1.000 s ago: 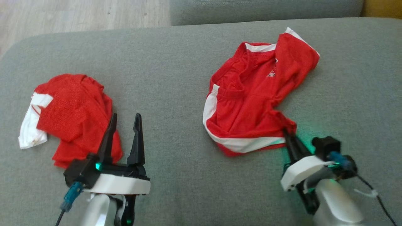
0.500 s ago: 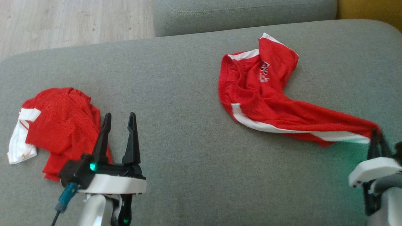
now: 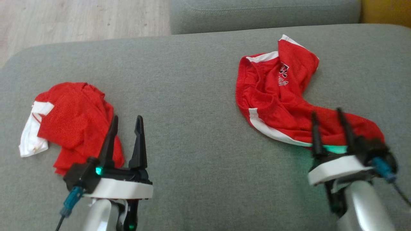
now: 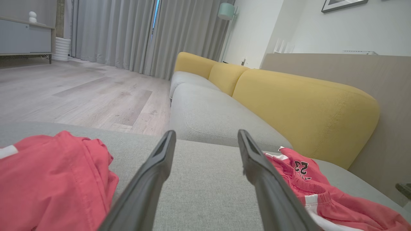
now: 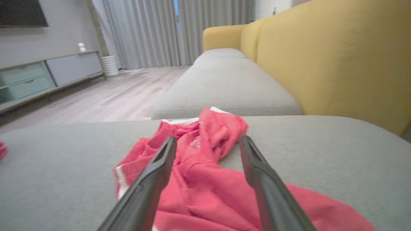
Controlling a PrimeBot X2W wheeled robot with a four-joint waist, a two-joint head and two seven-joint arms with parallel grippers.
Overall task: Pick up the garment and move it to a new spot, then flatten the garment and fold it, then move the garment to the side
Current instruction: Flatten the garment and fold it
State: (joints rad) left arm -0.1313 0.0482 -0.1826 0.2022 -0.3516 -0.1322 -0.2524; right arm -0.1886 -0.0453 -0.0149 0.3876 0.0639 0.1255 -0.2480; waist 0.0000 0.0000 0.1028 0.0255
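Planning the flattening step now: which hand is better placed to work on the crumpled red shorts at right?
Right. The right hand hovers open over the near end of the red shorts; the left hand is open beside the other red garment, across the cushion.

Soft, even daylight fills the room, brightest at the slit between the grey pleated curtains (image 4: 155, 19). Shadows are faint. A green glow spills at the base of the right hand (image 3: 326, 112), which is smeared by motion blur in the head view. The right wrist view is soft throughout, and both wrist views bow at the edges.
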